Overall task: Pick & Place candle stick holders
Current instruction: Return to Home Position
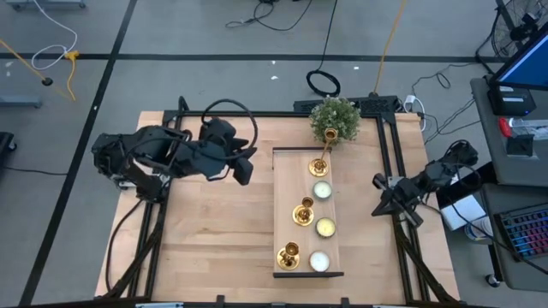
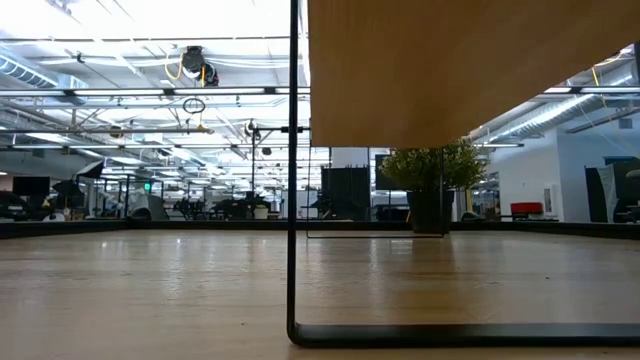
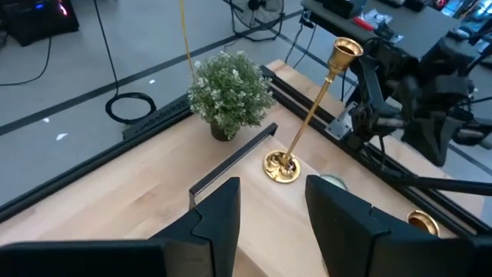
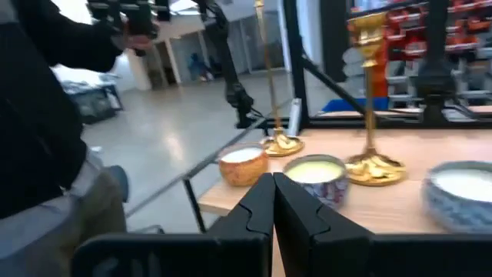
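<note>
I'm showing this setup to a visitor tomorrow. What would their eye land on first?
A raised wooden shelf right of the table middle carries three gold candle stick holders in a row, with three round candles beside them. A bushy green plant stands just beyond its far end. Both arms are clear: left gripper open on the left, right gripper shut at the right edge.

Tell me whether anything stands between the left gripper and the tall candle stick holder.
Nothing visible does. The left gripper, open, faces the tall candle stick holder across bare shelf top; the potted plant stands off to one side.
</note>
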`<state>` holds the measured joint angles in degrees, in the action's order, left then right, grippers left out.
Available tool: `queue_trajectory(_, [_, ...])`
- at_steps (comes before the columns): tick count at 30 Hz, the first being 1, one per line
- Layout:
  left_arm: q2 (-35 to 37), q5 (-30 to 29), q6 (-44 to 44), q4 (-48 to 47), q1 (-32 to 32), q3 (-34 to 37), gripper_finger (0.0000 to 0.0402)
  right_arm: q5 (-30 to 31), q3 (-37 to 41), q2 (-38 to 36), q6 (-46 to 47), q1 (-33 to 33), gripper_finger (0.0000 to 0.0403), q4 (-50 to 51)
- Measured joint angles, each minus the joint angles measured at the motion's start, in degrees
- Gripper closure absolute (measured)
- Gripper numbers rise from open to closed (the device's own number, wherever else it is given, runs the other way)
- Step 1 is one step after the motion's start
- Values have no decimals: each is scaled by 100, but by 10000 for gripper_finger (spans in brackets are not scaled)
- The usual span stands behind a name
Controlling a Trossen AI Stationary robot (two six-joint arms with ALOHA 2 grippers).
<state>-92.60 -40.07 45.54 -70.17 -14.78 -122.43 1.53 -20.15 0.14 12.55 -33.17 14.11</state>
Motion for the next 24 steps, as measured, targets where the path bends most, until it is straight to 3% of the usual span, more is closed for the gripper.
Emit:
queue_trajectory(7, [0, 11, -6, -2, 65, 0, 250, -176, 960, 4, 413, 75, 403, -992])
queue_trajectory(13, [0, 14, 7, -17, 64, 0, 250, -284, 1395, 2, 38, 437, 403, -1561])
queue_trajectory(18, [0, 61, 24, -26, 63, 0, 250, -952, 1796, -2, 213, 1172, 403, -2117])
queue_trajectory(24, [0, 61, 20, -28, 63, 0, 250, -1865, 1904, 11, 237, 2369, 403, -2028])
